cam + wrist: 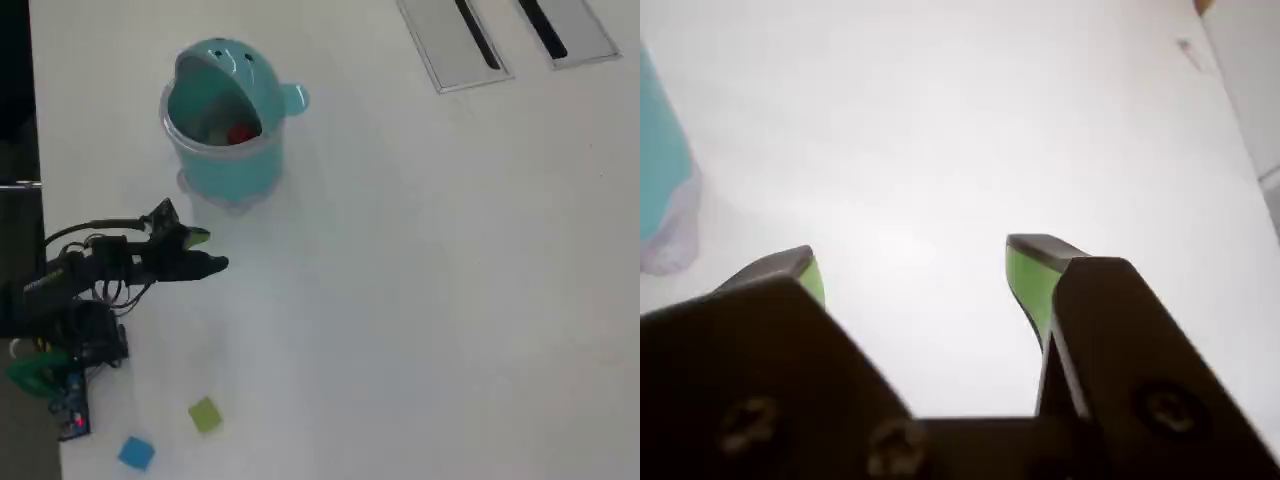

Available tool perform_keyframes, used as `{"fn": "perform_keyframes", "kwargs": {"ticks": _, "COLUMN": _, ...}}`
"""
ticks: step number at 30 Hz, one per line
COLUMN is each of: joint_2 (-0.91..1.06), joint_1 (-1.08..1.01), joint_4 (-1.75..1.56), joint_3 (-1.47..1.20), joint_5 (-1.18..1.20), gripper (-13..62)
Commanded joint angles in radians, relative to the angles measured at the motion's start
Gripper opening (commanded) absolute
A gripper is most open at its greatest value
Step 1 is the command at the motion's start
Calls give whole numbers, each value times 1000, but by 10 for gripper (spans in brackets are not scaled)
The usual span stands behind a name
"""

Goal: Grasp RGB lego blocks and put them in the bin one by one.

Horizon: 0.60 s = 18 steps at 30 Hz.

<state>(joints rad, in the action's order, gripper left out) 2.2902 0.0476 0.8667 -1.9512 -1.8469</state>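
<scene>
- Your gripper [910,265] is about half open in the wrist view, with nothing but bare white table [970,130] showing between the two green-padded fingertips [1025,275].
- From overhead, the gripper [205,250] hangs just below the teal bin [225,165] in the picture and a bit to the left, close to it. You can't really tell whether it touches the bin from this angle.
- The wrist view backs that up: a slice of the bin [660,170], teal with a pale band at the bottom, sits at the far left edge, off to the side of the jaws and not between them.
- The bin's domed lid [235,65] is flipped open; its two dot eyes are just visible, and a small knob [293,98] sticks out on the right.
- The red block [238,133] is inside the bin; you can see it through the opening.
- The yellowish-green block [205,414] is lying on the table near the bottom of the overhead view, well away from the bin.
- The blue block [136,452] is down and to the left of the green one, close to it but not touching, right beside the arm's base electronics [70,410].
- Up in the top right there are two grey cable hatches [505,35] set into the table, well clear of everything.
</scene>
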Motion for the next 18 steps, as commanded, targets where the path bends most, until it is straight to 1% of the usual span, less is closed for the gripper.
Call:
{"fn": "perform_keyframes", "kwargs": {"ticks": 1, "joint_2": 67, "joint_1": -37, "joint_4": 21, "joint_3": 60, "joint_5": -14, "gripper": 339}}
{"fn": "perform_keyframes", "kwargs": {"ticks": 8, "joint_2": 58, "joint_1": -221, "joint_4": 6, "joint_3": 11, "joint_5": -52, "gripper": 330}}
{"fn": "perform_keyframes", "kwargs": {"ticks": 13, "joint_2": 57, "joint_1": -345, "joint_4": -103, "joint_3": -89, "joint_5": -104, "gripper": 330}}
{"fn": "perform_keyframes", "kwargs": {"ticks": 18, "joint_2": 41, "joint_1": -428, "joint_4": -112, "joint_3": -117, "joint_5": -104, "gripper": 330}}
